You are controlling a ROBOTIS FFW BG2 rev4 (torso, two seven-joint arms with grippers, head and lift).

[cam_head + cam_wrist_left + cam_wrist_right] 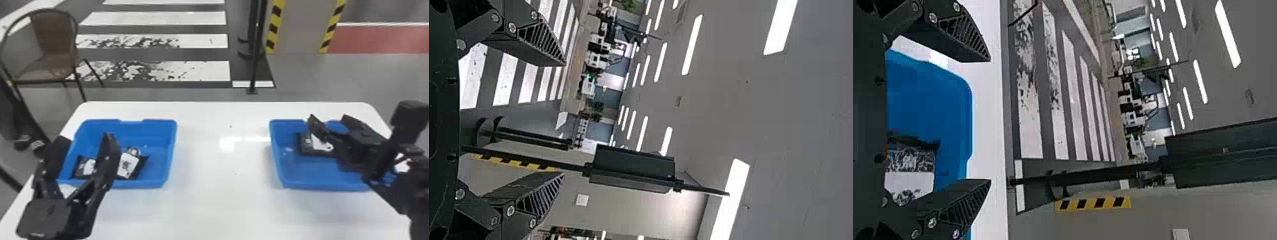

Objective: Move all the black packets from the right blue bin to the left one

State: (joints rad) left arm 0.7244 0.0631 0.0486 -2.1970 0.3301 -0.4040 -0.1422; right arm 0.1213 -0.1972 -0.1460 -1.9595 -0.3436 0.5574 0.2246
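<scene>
Nearest in the head view, the left gripper (84,140) hung with its fingers spread and nothing between them, overlapping the near left part of the left blue bin (174,137). Inside that bin lay two black packets with white labels: one (78,174) toward its left side, partly behind a finger, the other (140,166) near its middle, beside that finger. The right gripper (328,118), also parted and empty, was above the right blue bin (319,186). In there, a black packet (306,150) with a white label lay toward the far side, partly hidden by the arm. Both bins sat well apart on the white tabletop (223,207).

Past the far edge, a dark pole (255,63) stood on the floor, and a brown chair (52,41) was off to the left. Farther back ran white crosswalk stripes (166,17), with a grey panel (297,25) edged in yellow and black to their right. In the left wrist view, ceiling lights (692,45) glowed beyond
</scene>
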